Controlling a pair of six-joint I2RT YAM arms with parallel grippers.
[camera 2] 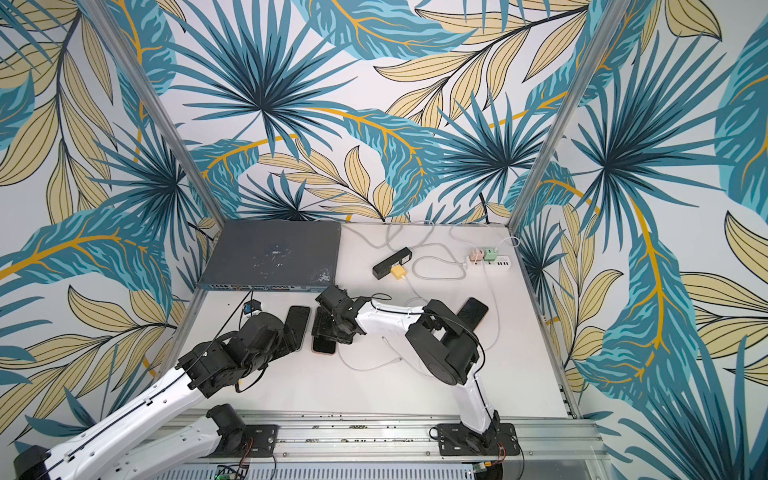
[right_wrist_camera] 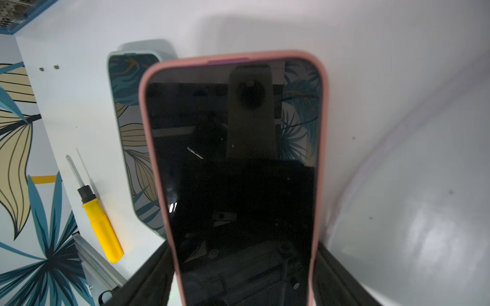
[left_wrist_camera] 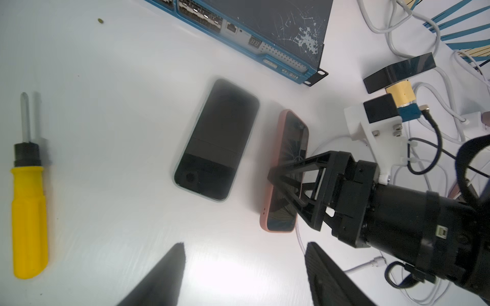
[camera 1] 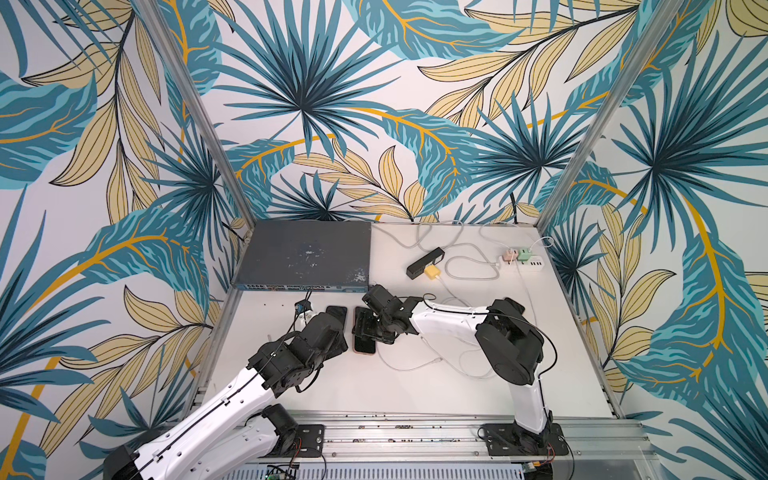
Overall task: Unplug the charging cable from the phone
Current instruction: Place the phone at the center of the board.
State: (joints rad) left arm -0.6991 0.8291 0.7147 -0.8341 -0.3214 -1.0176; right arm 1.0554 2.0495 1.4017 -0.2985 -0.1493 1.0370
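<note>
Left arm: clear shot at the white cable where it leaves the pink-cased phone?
Probably yes. The left gripper is open and hovers near that end of the pink-cased phone, with nothing between it and the white cable. The right gripper clamps the phone's sides further up, away from the plug.

Both top views are bright, evenly lit from above, shadows soft, edges bowed. Glare hazes the white table [left_wrist_camera: 106, 119] in the left wrist view; the right wrist view is dimmer, the pink-cased phone [right_wrist_camera: 238, 185] mirroring its surroundings

Glossy-screened, matt-pink-cased phone [right_wrist_camera: 233, 185], scuffed painted-metal switch [camera 1: 303, 253], smooth white tabletop [camera 1: 415, 386].
</note>
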